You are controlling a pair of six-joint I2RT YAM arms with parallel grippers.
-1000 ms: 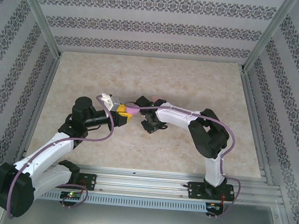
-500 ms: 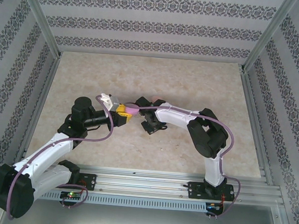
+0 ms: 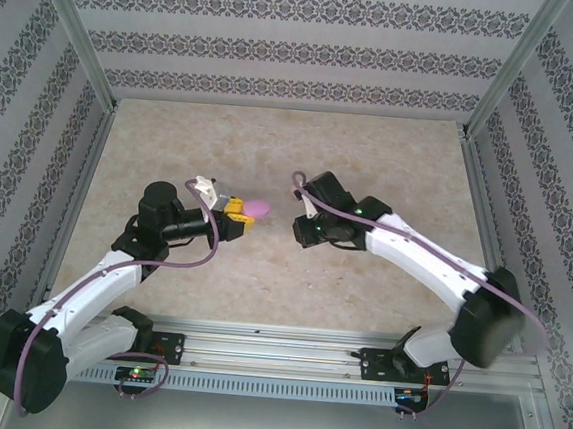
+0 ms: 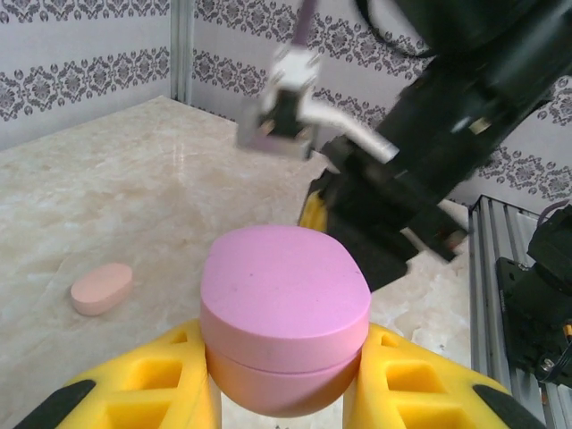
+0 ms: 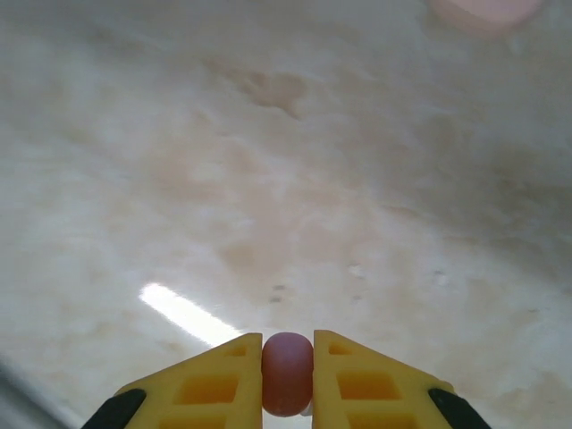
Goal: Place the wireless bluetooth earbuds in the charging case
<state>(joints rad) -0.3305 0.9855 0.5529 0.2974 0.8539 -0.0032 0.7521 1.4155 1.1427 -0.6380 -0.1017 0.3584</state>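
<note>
The left claw (image 4: 284,380) pinches a smooth pink oval case (image 4: 284,290). Just across from the case, the right claw (image 5: 288,347) pinches a tiny, rounded, dusky-pink earbud (image 5: 287,375) over the marbled surface (image 5: 268,179).

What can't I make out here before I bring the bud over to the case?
- Left wrist view: pink oval plastic case, clamped in the left jaws; the shut lid hides its sockets.
- Right wrist view: small pinkish rounded earbud, pinched in the right jaws; they hide its sides, so its orientation is unclear.
- Right wrist view: pink blurred shape, cut off by the top edge; unidentifiable.
</note>
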